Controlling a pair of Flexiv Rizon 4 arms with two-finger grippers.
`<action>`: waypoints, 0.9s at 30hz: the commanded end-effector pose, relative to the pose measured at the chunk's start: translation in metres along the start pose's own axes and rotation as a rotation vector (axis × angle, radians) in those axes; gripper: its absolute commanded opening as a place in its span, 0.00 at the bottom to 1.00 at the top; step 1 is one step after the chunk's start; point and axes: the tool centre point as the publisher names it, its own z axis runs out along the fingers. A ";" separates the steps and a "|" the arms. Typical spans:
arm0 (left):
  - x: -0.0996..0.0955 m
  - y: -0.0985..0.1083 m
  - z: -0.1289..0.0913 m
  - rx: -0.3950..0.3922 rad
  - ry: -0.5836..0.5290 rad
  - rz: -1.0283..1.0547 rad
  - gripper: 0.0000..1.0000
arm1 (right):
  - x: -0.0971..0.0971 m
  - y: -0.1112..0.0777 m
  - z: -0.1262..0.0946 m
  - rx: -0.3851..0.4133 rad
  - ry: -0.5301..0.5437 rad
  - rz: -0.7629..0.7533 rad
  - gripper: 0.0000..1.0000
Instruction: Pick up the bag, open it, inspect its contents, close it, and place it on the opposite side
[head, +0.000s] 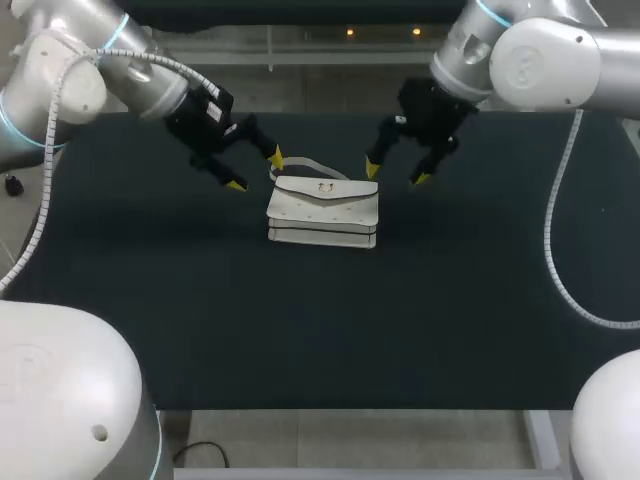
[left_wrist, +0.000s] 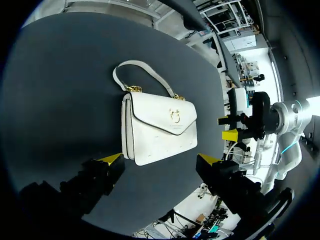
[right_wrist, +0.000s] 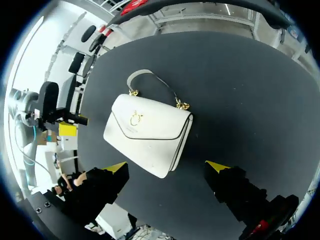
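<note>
Bag (head: 322, 210) lies on the dark table (head: 200, 320), just above the middle of the head view. Its flap is shut, its gold clasp (head: 324, 187) shows, and its handle (head: 310, 163) curves out behind it toward the frame's top. Our left gripper (head: 256, 171) hovers near the bag's upper-left corner and our right gripper (head: 396, 173) near its upper-right. Both have their jaws spread and hold nothing. We judge that picking up is the step in hand. To do it well, we should lower one gripper over the handle and straddle the strap from both sides before pinching. We should then lift slowly so the bag hangs level, keeping the other gripper clear and ready for the flap.
</note>
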 end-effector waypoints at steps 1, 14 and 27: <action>-0.014 -0.001 0.008 0.004 0.160 0.031 1.00 | -0.010 0.003 0.010 -0.015 0.217 0.134 1.00; -0.015 -0.018 0.037 0.044 0.249 0.094 1.00 | -0.009 0.016 0.022 -0.024 0.348 0.246 1.00; -0.016 -0.032 0.047 0.076 0.292 0.105 1.00 | -0.010 0.018 0.043 -0.006 0.401 0.344 1.00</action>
